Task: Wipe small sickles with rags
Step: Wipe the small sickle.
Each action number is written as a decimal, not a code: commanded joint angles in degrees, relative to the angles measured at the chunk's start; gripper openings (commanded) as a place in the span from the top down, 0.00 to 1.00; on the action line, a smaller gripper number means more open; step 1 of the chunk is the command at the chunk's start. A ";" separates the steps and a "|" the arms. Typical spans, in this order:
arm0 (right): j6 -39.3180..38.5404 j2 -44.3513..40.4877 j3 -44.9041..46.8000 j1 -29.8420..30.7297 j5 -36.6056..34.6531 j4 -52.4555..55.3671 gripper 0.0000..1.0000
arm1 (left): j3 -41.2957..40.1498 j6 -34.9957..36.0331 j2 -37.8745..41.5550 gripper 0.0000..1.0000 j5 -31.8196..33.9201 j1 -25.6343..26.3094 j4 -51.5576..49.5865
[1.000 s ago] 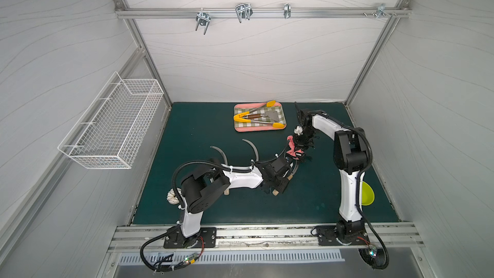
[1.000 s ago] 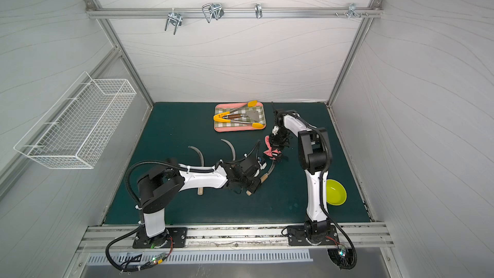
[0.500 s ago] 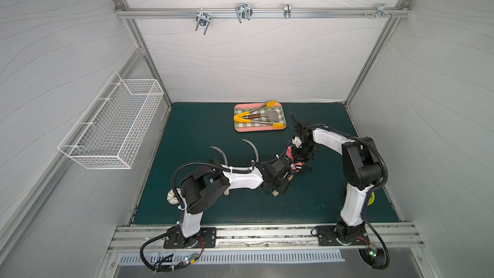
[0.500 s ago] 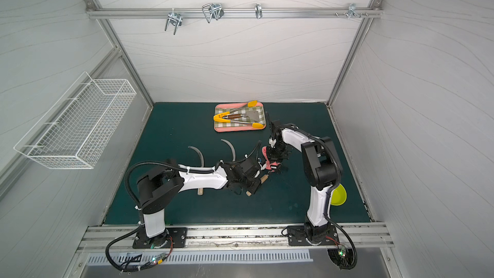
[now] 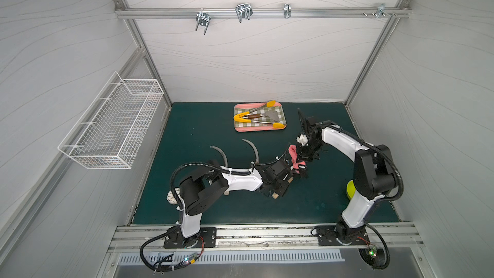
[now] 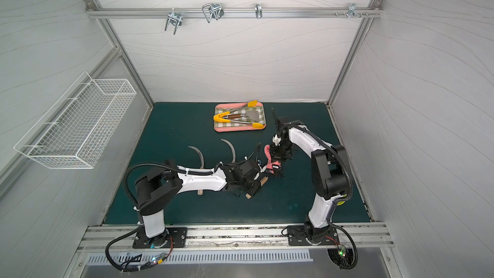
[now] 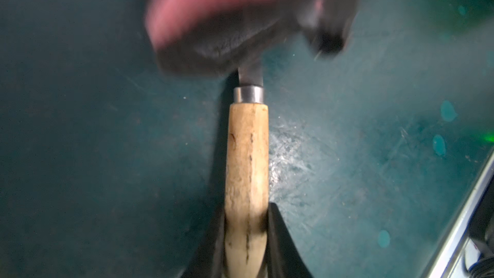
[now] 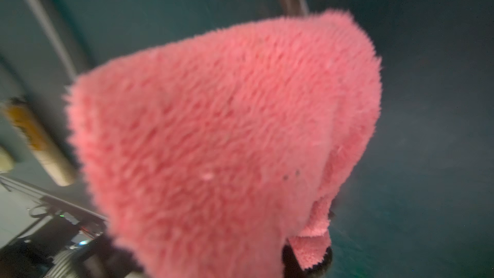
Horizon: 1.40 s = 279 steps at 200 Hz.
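The left fingers (image 7: 283, 239) are clamped tight on the pale wooden handle of a small sickle with a steel collar (image 7: 246, 169), low over the scuffed dark green table (image 5: 200, 129). The right fingers (image 5: 307, 156) are pinched closed on a fuzzy pink rag with dark grey backing (image 8: 227, 129), which covers that sickle's grey blade just past the collar. A second sickle (image 5: 222, 153) and a third sickle (image 5: 252, 148) lie on the table, their thin curved blades showing beyond the left arm. At the back sits a pink-rimmed checked tray (image 5: 260, 129). White panelled walls in an aluminium frame enclose the table, and a white wire basket (image 5: 115, 121) hangs on one.
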State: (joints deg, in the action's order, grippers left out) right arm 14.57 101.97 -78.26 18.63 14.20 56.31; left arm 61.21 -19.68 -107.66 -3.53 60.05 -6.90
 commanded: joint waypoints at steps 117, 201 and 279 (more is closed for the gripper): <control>-6.00 23.97 -12.45 -0.61 -7.52 6.89 0.86 | 0.91 -0.93 -0.96 1.00 1.85 0.24 -0.63; 0.58 6.42 15.32 4.33 -4.74 -1.64 0.85 | 0.77 -1.85 -0.06 1.00 4.67 0.24 -0.37; 4.57 -7.05 21.08 3.92 0.05 -3.13 0.85 | 0.30 -2.23 0.27 1.00 5.02 0.24 -1.52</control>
State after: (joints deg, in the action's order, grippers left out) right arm 17.96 96.90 -58.13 23.40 12.12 43.79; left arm 61.23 -20.62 -107.42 -1.50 60.77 -7.03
